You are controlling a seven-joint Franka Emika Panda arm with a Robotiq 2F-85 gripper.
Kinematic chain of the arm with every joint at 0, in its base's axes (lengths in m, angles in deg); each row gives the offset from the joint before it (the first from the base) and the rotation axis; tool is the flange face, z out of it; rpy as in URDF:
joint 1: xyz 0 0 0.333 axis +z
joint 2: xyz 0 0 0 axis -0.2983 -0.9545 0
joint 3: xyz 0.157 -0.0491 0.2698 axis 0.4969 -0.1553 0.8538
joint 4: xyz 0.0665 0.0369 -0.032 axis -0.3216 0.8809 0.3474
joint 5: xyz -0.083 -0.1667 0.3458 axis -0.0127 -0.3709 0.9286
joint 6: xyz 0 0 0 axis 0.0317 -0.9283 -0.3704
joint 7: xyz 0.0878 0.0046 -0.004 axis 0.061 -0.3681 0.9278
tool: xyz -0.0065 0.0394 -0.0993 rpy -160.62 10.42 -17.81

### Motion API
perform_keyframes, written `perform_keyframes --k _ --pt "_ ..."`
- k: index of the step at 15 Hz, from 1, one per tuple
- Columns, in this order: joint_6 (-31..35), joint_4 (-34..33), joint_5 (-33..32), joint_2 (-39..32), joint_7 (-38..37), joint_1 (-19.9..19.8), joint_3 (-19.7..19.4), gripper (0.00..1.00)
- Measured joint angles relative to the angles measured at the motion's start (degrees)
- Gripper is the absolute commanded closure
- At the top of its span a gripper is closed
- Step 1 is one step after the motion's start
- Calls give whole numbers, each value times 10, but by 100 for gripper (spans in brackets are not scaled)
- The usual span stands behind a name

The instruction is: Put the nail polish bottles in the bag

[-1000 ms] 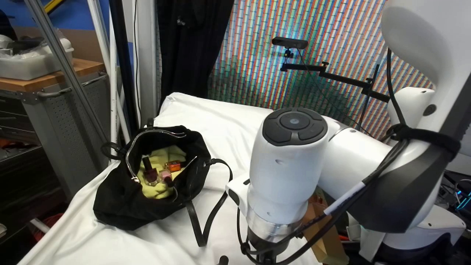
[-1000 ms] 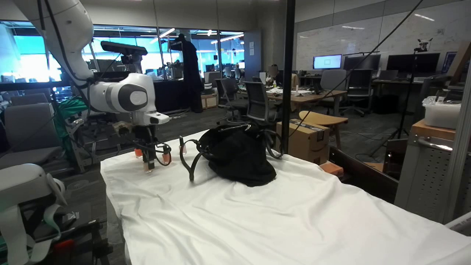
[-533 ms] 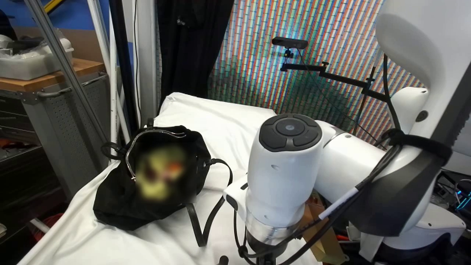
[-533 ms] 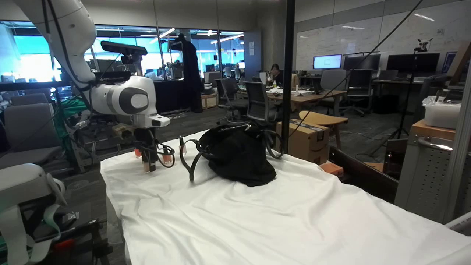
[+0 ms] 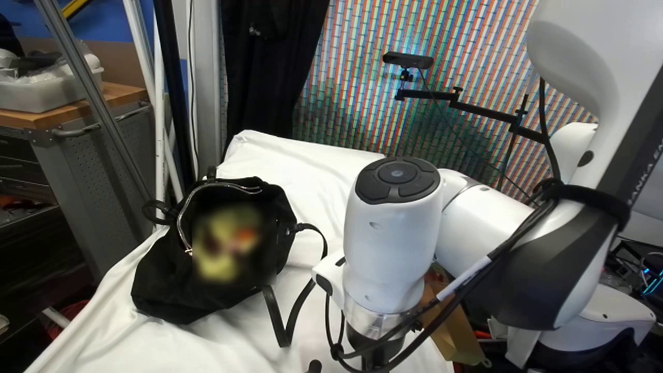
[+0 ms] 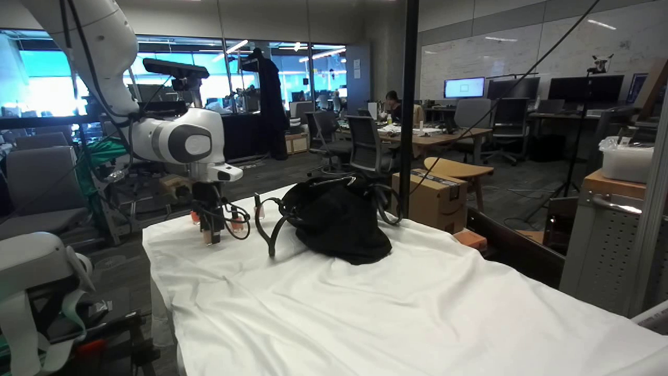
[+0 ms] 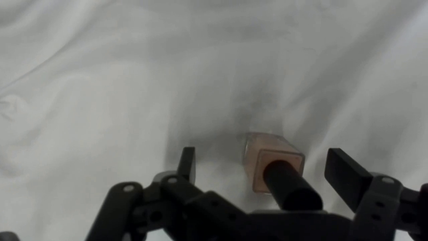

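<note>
The arm (image 5: 484, 228) has just edged left in an exterior view; the bag (image 5: 186, 292) sits at frame left. Spread wide, empty, the gripper (image 7: 262, 162) straddles a pink polish bottle (image 7: 277, 169), lower right in the wrist view, apparently aligned for grasping.

In an exterior view, your robot arm (image 5: 396, 238) now stands further left than a second ago, closer to the bag (image 5: 171, 285), and some lettering (image 5: 645, 176) has come into sight on its right-hand part. In an exterior view, your gripper (image 6: 211, 235) sits slightly lower and a little further right than it did, again nearer the bag, and its cable (image 6: 247, 225) loops out further to the right. The inside of the bag, sharp to you a second ago, is now only a blur, so you cannot tell whether anything has shifted in there. At the far table (image 6: 441, 138), the person (image 6: 392, 104) shows more clearly than before.
</note>
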Motion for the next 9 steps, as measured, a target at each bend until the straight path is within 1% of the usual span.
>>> perform_keyframes --k 9 --pt "-11 -1 6 1 8 2 0 0"
